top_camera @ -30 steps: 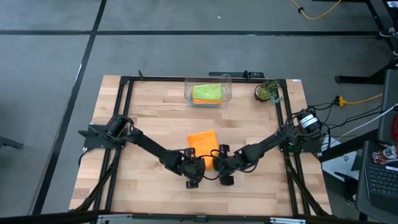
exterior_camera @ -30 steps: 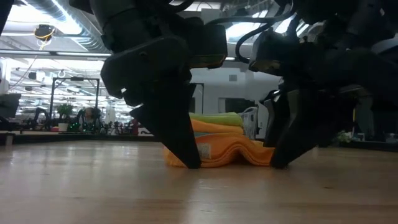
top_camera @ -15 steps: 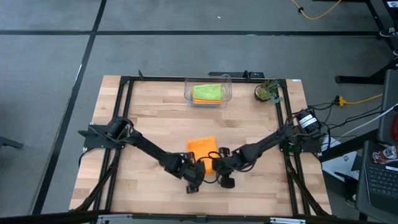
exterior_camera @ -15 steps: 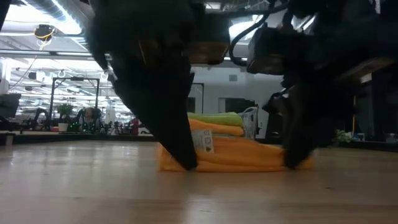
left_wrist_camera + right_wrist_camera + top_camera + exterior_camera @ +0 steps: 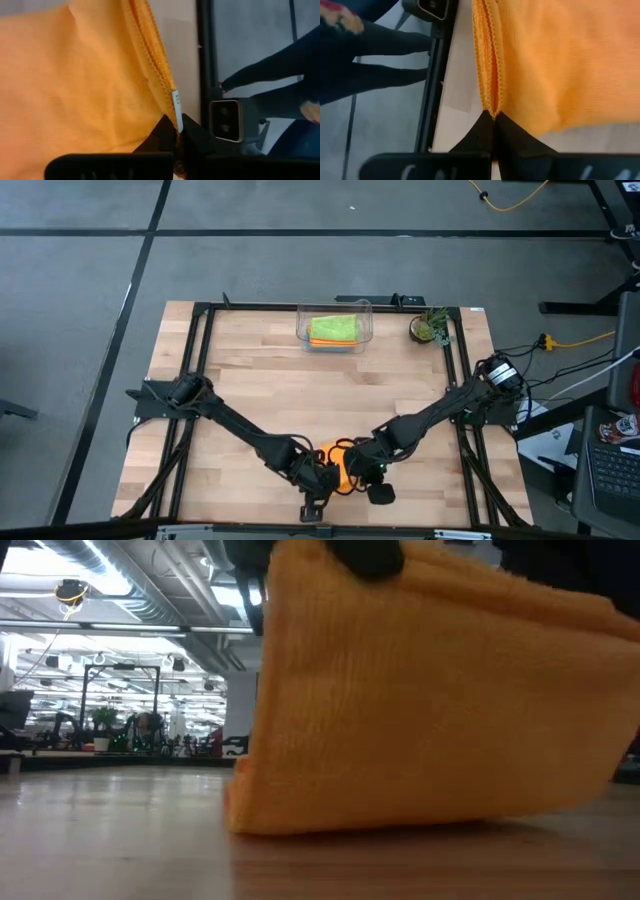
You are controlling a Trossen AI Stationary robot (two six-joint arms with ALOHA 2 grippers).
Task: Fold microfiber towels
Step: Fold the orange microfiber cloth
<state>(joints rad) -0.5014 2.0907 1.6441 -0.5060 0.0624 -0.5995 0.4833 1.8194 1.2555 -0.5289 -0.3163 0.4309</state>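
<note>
An orange microfiber towel (image 5: pixel 340 468), folded, hangs between my two grippers close to the table's near edge. It fills the low view (image 5: pixel 420 700), where its lower edge (image 5: pixel 400 825) rests on the table. My left gripper (image 5: pixel 326 476) is shut on one upper corner and my right gripper (image 5: pixel 357 471) on the other. At the far edge a lime green towel (image 5: pixel 333 328) lies on an orange one inside the clear bin (image 5: pixel 366 320). My left gripper pinches the towel's hemmed edge (image 5: pixel 171 112) between its two fingers, beside the white label (image 5: pixel 176 102), and several layers show there. It slants down from above. The towel hangs below it. The lower edge lies on the table. My right gripper pinches the hemmed edge (image 5: pixel 490 102) at the other corner between its two fingers, with two stitched layers side by side. It slants down from above. The cloth hangs below it with soft folds, its lower edge on the wood.
A small potted plant (image 5: pixel 430 328) stands at the far right, beside the bin. The low camera (image 5: pixel 227 120) sits on the black frame at the near edge, just in front of the towel. Bare wood (image 5: pixel 330 390) lies between the towel and the bin.
Both grippers have shut on the towel's near corners, risen, tipped and moved toward the table's near edge. The towel, flat on the table before, has been drawn toward the near edge. Its gripped edge is lifted and it now hangs with its lower edge on the wood.
</note>
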